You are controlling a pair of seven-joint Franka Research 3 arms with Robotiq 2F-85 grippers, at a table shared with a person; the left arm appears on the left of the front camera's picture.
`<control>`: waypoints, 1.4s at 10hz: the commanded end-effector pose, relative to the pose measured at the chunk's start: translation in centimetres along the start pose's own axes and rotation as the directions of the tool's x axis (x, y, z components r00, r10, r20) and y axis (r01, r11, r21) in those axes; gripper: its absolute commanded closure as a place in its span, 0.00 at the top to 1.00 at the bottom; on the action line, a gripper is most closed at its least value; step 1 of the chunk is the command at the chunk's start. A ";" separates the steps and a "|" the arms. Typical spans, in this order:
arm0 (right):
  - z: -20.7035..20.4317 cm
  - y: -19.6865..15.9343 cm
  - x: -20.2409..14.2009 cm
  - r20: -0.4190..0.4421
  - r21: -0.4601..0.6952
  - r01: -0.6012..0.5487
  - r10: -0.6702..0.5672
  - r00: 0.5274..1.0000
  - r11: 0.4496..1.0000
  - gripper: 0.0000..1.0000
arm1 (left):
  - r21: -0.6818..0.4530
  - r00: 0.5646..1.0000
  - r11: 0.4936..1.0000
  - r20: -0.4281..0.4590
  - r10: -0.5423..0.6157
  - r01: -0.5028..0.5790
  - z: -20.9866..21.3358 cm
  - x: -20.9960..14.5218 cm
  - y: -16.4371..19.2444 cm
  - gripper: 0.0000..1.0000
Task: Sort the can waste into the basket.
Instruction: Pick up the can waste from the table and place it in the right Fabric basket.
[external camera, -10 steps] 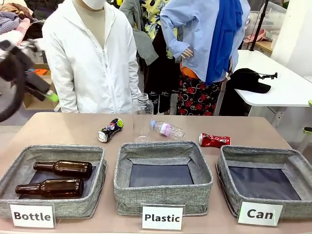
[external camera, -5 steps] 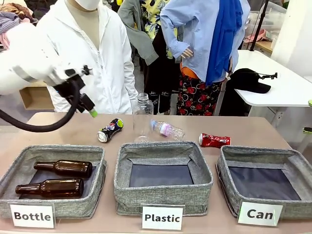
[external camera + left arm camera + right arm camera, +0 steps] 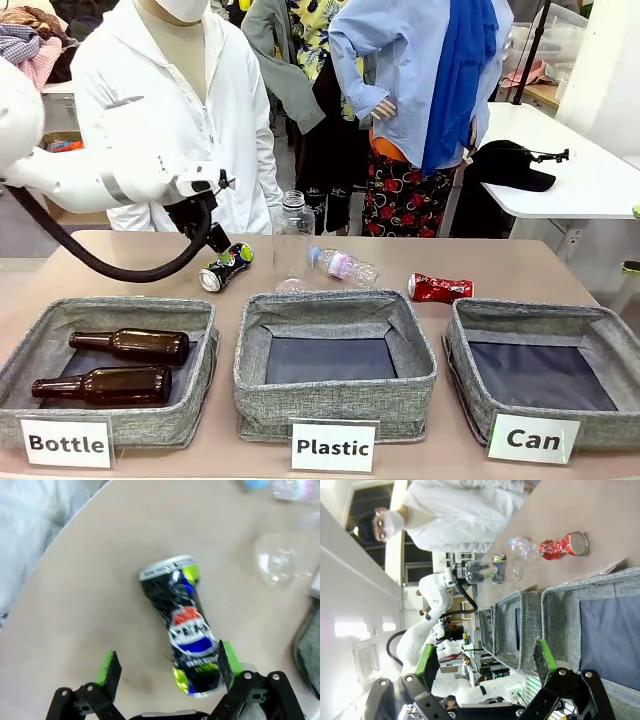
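Red can on table near Can basket — brown bottles in Bottle basket.

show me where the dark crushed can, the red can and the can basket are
dark crushed can (image 3: 186, 630): left wrist view, on its printed side.
red can (image 3: 440, 288): front view, on its crumpled middle.
can basket (image 3: 458, 362): front view, on its left wall.

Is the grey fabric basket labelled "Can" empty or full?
Empty: the grey fabric basket shows a bare dark bottom; the crushed red can and crushed dark can lie on the table.
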State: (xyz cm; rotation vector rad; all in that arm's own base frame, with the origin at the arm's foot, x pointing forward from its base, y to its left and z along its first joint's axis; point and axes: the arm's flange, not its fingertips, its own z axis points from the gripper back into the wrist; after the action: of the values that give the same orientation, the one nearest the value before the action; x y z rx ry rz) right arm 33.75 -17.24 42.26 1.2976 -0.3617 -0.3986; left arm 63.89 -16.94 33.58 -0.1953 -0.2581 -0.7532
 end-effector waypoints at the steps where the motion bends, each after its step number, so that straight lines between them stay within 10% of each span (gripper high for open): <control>1: 0.1 0.1 0.1 -0.001 0.012 -0.027 0.027 1.000 1.000 1.00 | 0.010 0.999 1.000 -0.030 0.017 -0.016 -1.5 1.5 0.0 1.00; 9: 0.1 0.1 0.1 -0.001 0.012 -0.027 0.027 1.000 1.000 1.00 | -0.058 0.997 0.998 -0.074 -0.013 0.009 -4.9 1.5 -1.1 1.00; 10: 0.1 0.1 0.1 -0.001 0.012 -0.027 0.027 1.000 1.000 1.00 | -0.061 0.997 0.998 -0.077 -0.014 0.009 -4.9 1.5 -1.1 0.49; 11: 0.1 0.1 0.1 -0.001 0.012 -0.027 0.027 1.000 1.000 1.00 | -0.052 0.996 0.999 -0.087 -0.012 0.008 -5.0 1.5 -1.1 0.40; 12: 0.1 0.1 0.1 -0.001 0.012 -0.027 0.027 1.000 1.000 1.00 | -0.056 0.996 0.998 -0.093 -0.011 0.005 -5.1 1.5 -1.2 0.00; 14: 0.1 0.1 0.1 -0.001 0.012 -0.027 0.027 1.000 1.000 1.00 | -0.049 0.996 0.999 -0.088 -0.014 0.010 -4.1 1.2 -1.3 0.00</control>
State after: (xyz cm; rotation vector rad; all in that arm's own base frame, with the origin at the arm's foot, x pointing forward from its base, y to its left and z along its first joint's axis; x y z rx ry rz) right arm 33.75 -17.24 42.26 1.2975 -0.3618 -0.3985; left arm 64.86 -19.94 29.94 -0.2117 -0.1780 -0.7765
